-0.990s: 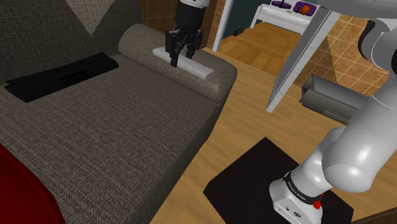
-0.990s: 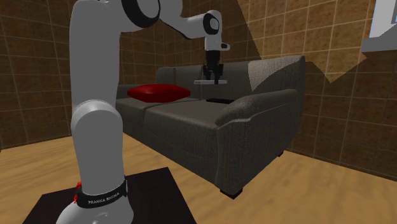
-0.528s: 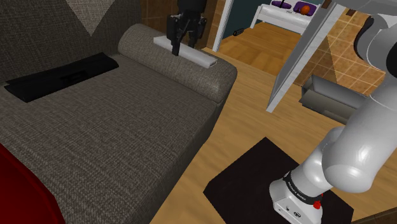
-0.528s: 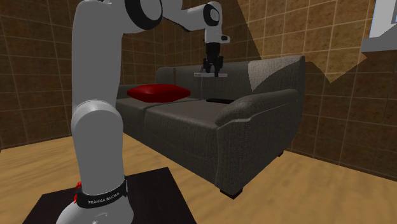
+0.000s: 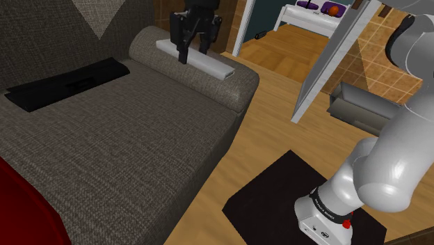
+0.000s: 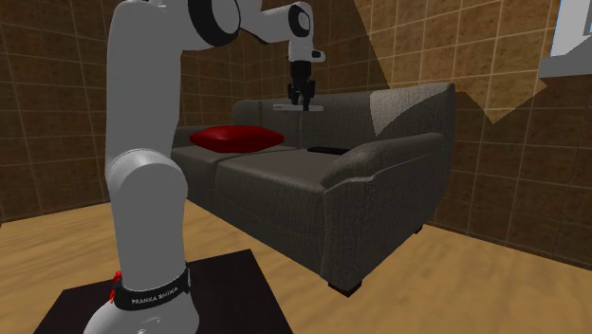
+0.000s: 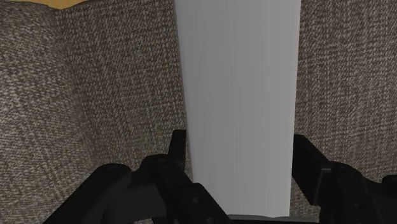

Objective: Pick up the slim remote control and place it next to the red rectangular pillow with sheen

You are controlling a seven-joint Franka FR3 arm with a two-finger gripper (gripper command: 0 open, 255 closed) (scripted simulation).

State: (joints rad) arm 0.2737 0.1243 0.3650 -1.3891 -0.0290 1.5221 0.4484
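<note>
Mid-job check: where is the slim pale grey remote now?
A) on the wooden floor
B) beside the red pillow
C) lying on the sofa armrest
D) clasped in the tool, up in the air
D: the black two-finger tool clasps the slim pale grey remote from both sides, and the second exterior view shows it in the air above the grey fabric sofa.

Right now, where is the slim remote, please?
The slim pale remote is clasped in the black gripper above the grey fabric sofa armrest, at the shoulder view's top.
</note>
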